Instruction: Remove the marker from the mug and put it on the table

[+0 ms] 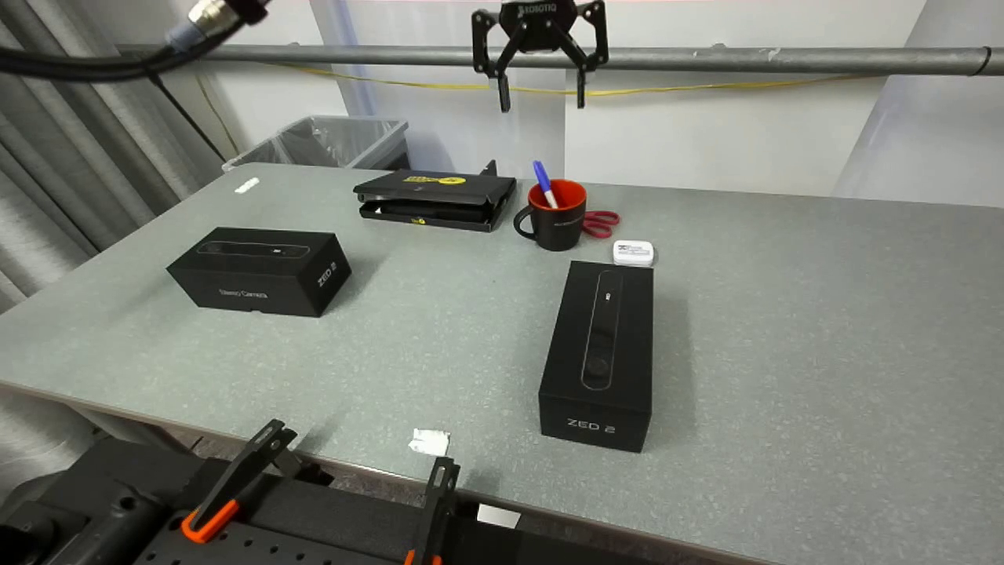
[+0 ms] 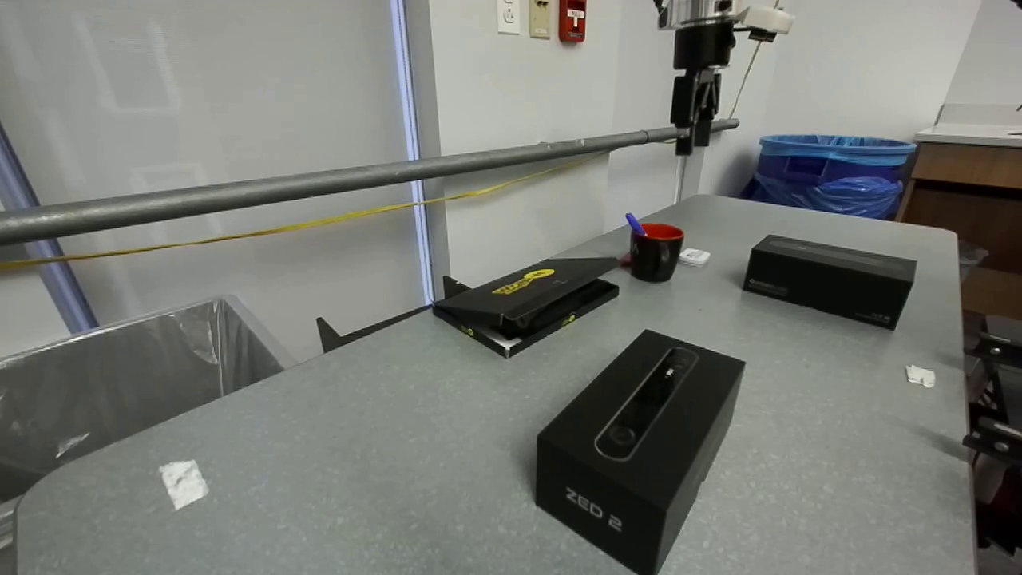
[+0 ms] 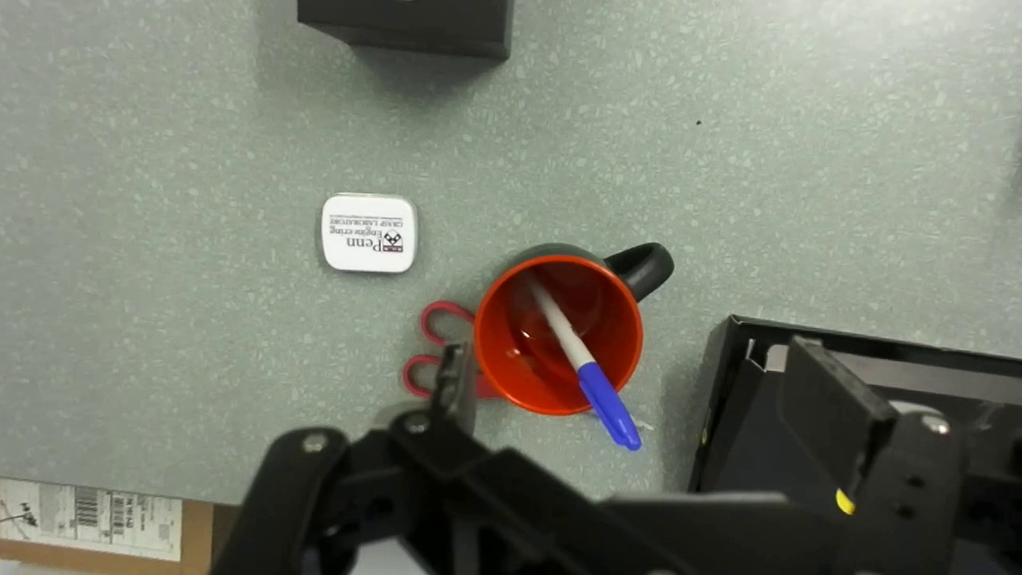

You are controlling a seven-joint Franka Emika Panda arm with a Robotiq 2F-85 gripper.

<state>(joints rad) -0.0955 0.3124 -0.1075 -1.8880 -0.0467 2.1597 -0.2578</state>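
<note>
The marker has a blue cap and a white body. It leans in the mug with its cap sticking out over the rim, seen in both exterior views [image 1: 543, 179] [image 2: 635, 224] and in the wrist view [image 3: 607, 403]. The mug is black outside and orange-red inside, upright on the grey table [image 1: 439, 329], in both exterior views [image 1: 558, 231] [image 2: 656, 259] and the wrist view [image 3: 519, 351]. My gripper [image 1: 543, 107] is open and empty, well above the mug. In the wrist view its fingers are spread wide and the marker cap shows between them.
Red-handled scissors [image 1: 601, 223] lie against the mug, and a white tin [image 1: 633, 252] is near it. A partly open flat black box [image 1: 435, 196] stands beside the mug. Two ZED 2 boxes [image 1: 600, 353] [image 1: 263, 271] stand on the table. A pipe [image 1: 745, 60] runs along the wall behind.
</note>
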